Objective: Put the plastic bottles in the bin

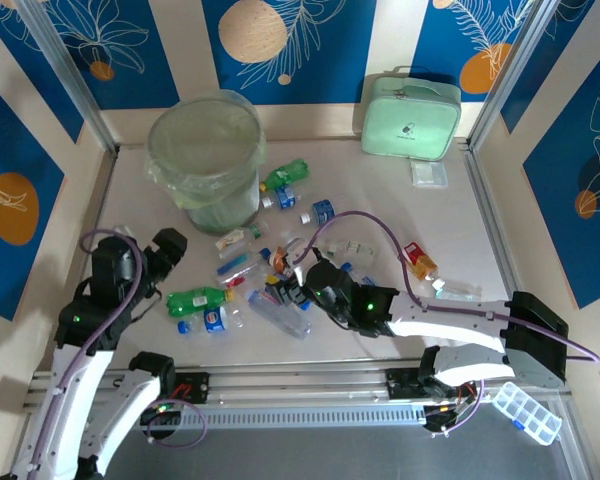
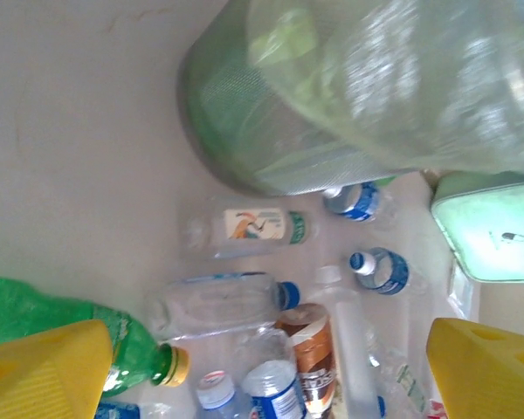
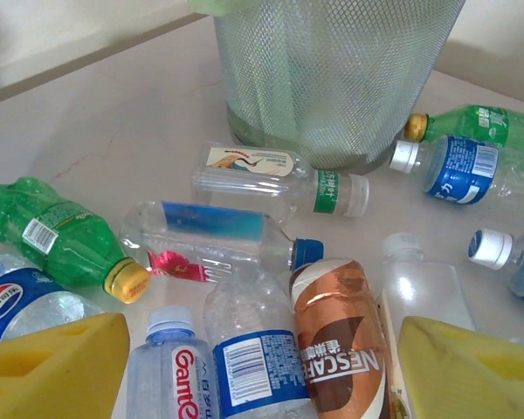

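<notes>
The bin [image 1: 205, 160], a round mesh-sided bucket lined with pale green plastic, stands at the back left of the table. The plastic bottles [image 1: 270, 275] lie scattered in front of it, among them a green one [image 1: 198, 298]. My left gripper [image 1: 167, 250] is open, just left of the pile, above that green bottle [image 2: 70, 332] and a clear blue-capped one [image 2: 218, 301]. My right gripper [image 1: 298, 285] is open and well above the pile's near side. Below its yellow fingers [image 3: 52, 367] lie a brown Nescafe bottle [image 3: 341, 349] and a clear blue-labelled bottle [image 3: 253, 349], neither of them gripped.
A mint green zipped case [image 1: 410, 115] stands at the back right, with a small clear packet [image 1: 429, 173] in front of it. A clear compartment box [image 1: 525, 410] sits off the table's near right corner. Metal rails edge the table on both sides.
</notes>
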